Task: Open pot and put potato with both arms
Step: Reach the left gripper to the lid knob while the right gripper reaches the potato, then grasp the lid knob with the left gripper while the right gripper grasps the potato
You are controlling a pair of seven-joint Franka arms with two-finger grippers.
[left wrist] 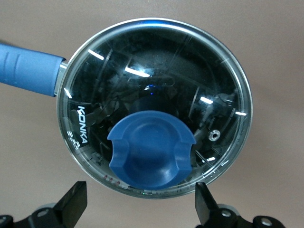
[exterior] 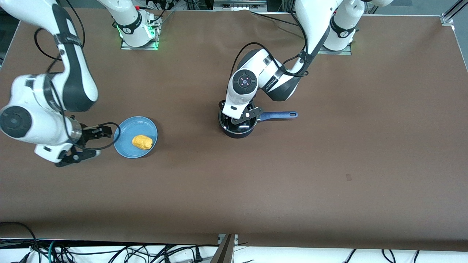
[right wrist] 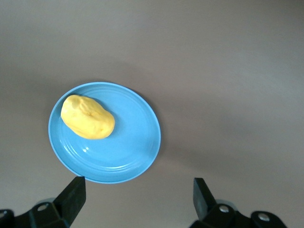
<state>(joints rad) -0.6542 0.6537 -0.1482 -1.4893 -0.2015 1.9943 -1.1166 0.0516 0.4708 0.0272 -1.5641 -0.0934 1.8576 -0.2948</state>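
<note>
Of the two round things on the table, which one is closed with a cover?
The pot: a glass lid with a blue knob sits on it. The light-blue plate lies open, holding the potato.

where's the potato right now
The potato lies on the light-blue plate toward the right arm's end of the table, slightly nearer the front camera than the pot. The open right gripper hangs beside the plate.

Pot (exterior: 237,128): small black saucepan mid-table, glass lid (left wrist: 156,104) on with blue knob (left wrist: 151,149), blue handle (exterior: 278,115) pointing to 3 o'clock toward left arm's end. Potato (exterior: 142,142): lumpy yellow-orange oval lying on light-blue plate (exterior: 126,146), at pot's 9 o'clock, well apart.
</note>
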